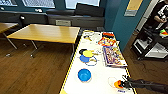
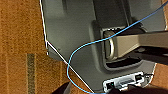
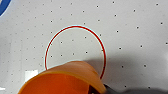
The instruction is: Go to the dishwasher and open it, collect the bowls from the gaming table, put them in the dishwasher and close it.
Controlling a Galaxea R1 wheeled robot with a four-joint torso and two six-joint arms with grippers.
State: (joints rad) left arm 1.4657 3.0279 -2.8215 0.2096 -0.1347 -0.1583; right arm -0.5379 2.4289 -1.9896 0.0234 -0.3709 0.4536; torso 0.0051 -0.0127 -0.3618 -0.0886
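The robot is facing down the long white gaming table (image 1: 100, 82) with its yellow edge, and there is plenty lying on it. A bright blue bowl (image 1: 84, 74) is sitting open side up near the close end, left of centre. Further along, a yellow disc (image 1: 88, 53) is overlapping another blue round piece (image 1: 84, 59), with a blue ring (image 1: 91, 61) just beside them. Colourful board-game boxes (image 1: 113, 56) are lining the right side.

The right arm is reaching in from the right, and the right gripper (image 1: 121, 84) is clamping onto an orange bowl (image 1: 117, 84) at the table's near right corner. From the right wrist, that orange bowl (image 3: 62, 80) is looming large, tilted, just over a thin red ring (image 3: 75, 47) printed on the speckled white top.

The left wrist camera is looking at the robot's own grey base (image 2: 80, 37), a blue cable (image 2: 82, 50) and wood floor (image 2: 20, 37); whether the left fingers are apart or together, I cannot tell.

A yellow-topped table (image 1: 46, 32) is standing to the left, and a person (image 1: 160, 13) is at the far right
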